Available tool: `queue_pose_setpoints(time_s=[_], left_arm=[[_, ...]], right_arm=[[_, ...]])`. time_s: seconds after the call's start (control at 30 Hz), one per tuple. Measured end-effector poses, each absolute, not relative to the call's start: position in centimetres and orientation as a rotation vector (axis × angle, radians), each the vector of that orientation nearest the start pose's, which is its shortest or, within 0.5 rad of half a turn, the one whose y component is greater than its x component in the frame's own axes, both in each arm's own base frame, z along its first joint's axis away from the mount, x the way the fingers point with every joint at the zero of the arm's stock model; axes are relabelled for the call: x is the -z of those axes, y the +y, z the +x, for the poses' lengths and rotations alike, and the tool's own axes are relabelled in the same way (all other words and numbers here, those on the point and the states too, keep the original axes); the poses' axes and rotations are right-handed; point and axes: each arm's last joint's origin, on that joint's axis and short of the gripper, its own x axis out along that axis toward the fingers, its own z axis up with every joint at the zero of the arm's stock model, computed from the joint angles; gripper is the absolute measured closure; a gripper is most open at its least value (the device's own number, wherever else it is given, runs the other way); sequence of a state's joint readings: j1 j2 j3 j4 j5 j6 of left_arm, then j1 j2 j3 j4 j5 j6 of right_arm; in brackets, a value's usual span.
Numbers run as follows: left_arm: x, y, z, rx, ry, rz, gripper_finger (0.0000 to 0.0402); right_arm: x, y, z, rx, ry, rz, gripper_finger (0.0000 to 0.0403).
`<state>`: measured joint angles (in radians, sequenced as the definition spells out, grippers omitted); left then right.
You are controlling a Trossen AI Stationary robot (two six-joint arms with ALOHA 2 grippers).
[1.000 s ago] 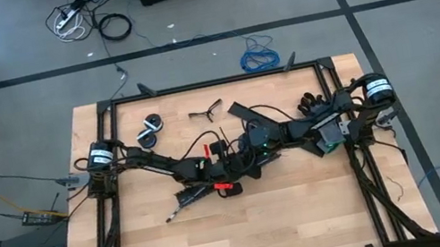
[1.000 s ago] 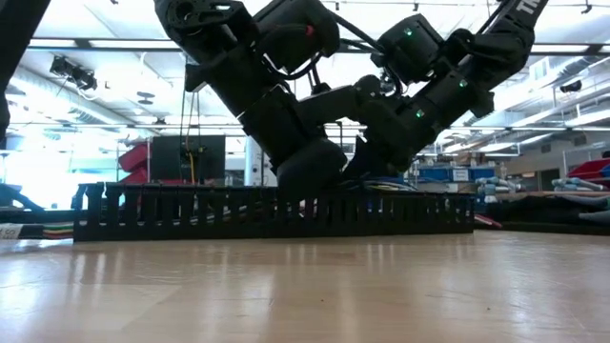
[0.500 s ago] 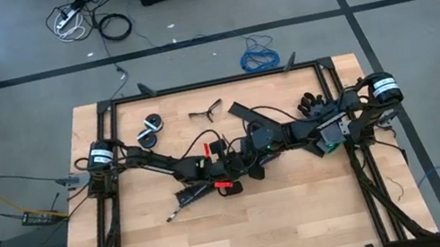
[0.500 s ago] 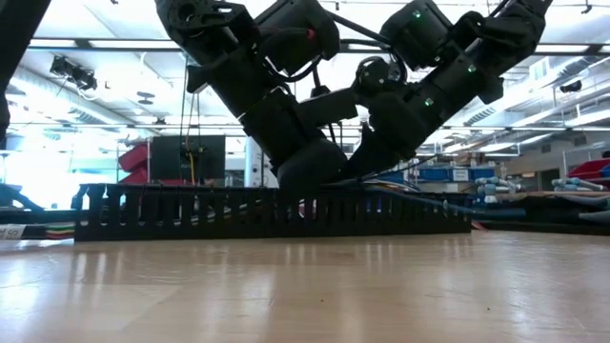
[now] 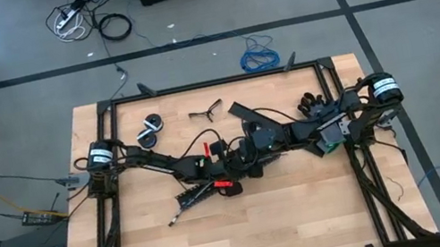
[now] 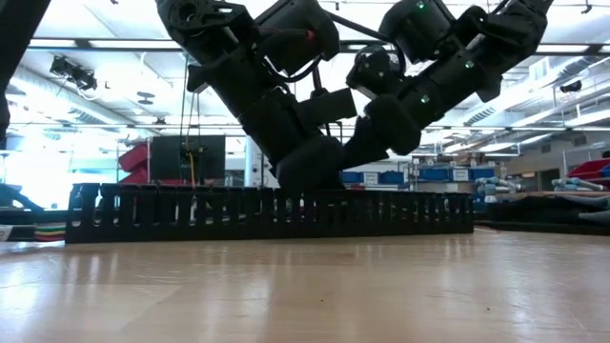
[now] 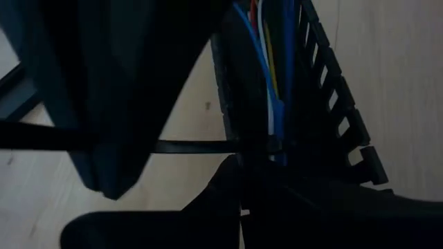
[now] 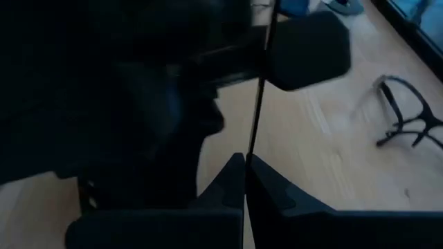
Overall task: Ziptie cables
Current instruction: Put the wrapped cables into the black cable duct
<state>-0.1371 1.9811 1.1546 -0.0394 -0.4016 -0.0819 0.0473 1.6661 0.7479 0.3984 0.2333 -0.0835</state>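
Observation:
The cables (image 7: 271, 83), blue, yellow, red and pale wires, lie in a black slotted duct (image 7: 325, 104) that rests lengthwise on the table's middle (image 5: 192, 196). A thin black ziptie (image 7: 190, 146) runs from the cables toward my right gripper (image 8: 246, 162), which is shut on it. My left gripper (image 7: 242, 166) is shut right where the ziptie meets the cables. Both grippers meet at the table's centre, left (image 5: 230, 172) and right (image 5: 249, 156). In the low view the duct (image 6: 267, 211) hides the fingertips. My left gripper is shut on the ziptie where it reaches the cables (image 7: 239, 147), coming slanting down from the table's left. Its own fingers hide what lies between them. The cables stay in the duct on the table. My right gripper pinches the ziptie's free length (image 8: 250, 149) between its two fingertips, coming slanting down from the table's right. The strip runs straight and taut from the fingers toward the left gripper (image 8: 261, 76), clear of the table.
At the far side lie two black rolls (image 5: 148, 129), a small black forked tool (image 5: 207, 109) (image 8: 405, 117), a wide black strip (image 5: 245, 112) and dark parts (image 5: 315, 105). A black frame (image 5: 213, 82) borders the table. The near half of the wooden top is bare.
My right gripper has rolled about its own pointing line and risen a little, staying shut on the ziptie. In the low view the right arm stands flatter and higher. The left gripper has kept its place.

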Motion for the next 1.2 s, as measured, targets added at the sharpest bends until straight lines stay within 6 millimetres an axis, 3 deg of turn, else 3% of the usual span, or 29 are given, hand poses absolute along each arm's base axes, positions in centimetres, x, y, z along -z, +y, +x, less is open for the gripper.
queue_pose_setpoints(time_s=[0.3,0.63,1.2], left_arm=[[-13.6,-4.4,39.4,-0.262,0.83,0.144,0.0401],[-14.9,-4.6,38.8,-0.251,0.832,0.14,0.0401],[-15.1,-4.6,38.8,-0.257,0.822,0.14,0.0401]], right_arm=[[-15.9,2.6,32.3,0.102,0.534,-0.182,0.0403],[-15.6,2.6,32.1,0.113,0.568,-0.179,0.0403],[-15.6,2.6,32.1,0.142,0.569,-0.173,0.0403]])
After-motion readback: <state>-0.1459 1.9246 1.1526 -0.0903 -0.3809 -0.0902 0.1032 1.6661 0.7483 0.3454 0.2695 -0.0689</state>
